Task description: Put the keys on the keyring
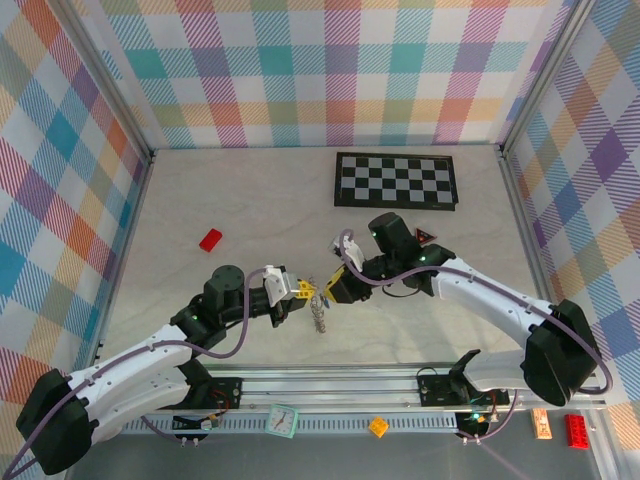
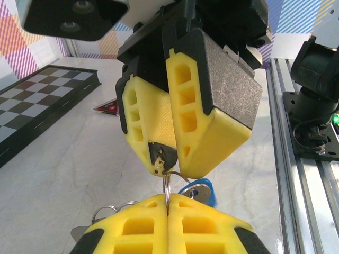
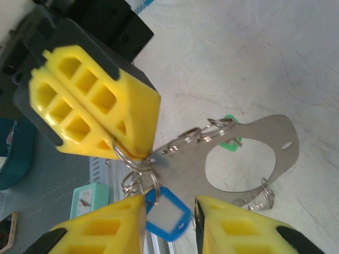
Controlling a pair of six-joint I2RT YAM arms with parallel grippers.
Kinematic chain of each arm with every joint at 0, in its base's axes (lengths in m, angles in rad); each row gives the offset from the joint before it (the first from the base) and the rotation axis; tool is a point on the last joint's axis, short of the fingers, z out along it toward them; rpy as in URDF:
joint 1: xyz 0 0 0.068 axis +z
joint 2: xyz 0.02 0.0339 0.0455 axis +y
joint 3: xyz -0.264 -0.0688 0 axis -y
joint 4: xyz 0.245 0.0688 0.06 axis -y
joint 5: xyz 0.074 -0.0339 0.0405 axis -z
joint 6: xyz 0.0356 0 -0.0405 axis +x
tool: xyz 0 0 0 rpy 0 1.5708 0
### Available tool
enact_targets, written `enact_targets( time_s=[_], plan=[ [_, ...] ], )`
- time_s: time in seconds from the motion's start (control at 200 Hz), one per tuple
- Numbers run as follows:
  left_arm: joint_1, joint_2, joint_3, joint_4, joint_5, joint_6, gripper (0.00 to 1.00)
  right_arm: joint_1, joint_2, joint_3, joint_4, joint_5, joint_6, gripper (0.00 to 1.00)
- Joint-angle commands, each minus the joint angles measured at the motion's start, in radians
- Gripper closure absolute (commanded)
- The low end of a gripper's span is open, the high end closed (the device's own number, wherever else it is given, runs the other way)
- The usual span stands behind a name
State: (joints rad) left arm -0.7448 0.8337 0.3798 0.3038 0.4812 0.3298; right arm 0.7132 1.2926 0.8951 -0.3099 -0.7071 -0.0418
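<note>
The left gripper (image 2: 168,209) has its jaws pressed together on a loop of the keyring (image 3: 132,159), which hangs between the two grippers; the right gripper (image 3: 170,203) stands spread around the blue key (image 3: 168,221), though I cannot tell if it grips; the green key (image 3: 231,138) lies beyond; best to hold the ring steady and feed the tag slowly along the wire.

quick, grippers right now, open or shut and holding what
left gripper: shut on the keyring, pinching one of its small rings.
right gripper: open, fingers apart, with the blue key in the gap.
</note>
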Motion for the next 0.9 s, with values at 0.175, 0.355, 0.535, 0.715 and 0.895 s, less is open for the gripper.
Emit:
enact_targets(
  time_s=[0.175, 0.355, 0.535, 0.715, 0.895],
  plan=[
    [-0.006, -0.018, -0.009, 0.081, 0.031, 0.002, 1.0, -0.001, -0.006, -0.016, 0.054, -0.078, -0.018, 0.72],
    [-0.007, -0.02, -0.009, 0.081, 0.031, 0.0, 1.0, 0.0, 0.004, -0.015, 0.061, -0.102, -0.012, 0.81],
    [-0.007, -0.021, -0.009, 0.085, 0.033, 0.0, 1.0, 0.0, 0.018, -0.019, 0.061, -0.111, -0.012, 0.96],
    [-0.007, -0.023, -0.009, 0.097, 0.037, -0.002, 1.0, -0.001, 0.06, -0.018, 0.085, -0.131, 0.01, 1.0],
    [-0.006, -0.025, -0.013, 0.119, 0.039, -0.012, 1.0, -0.002, 0.098, -0.01, 0.118, -0.151, 0.039, 1.0]
  ],
)
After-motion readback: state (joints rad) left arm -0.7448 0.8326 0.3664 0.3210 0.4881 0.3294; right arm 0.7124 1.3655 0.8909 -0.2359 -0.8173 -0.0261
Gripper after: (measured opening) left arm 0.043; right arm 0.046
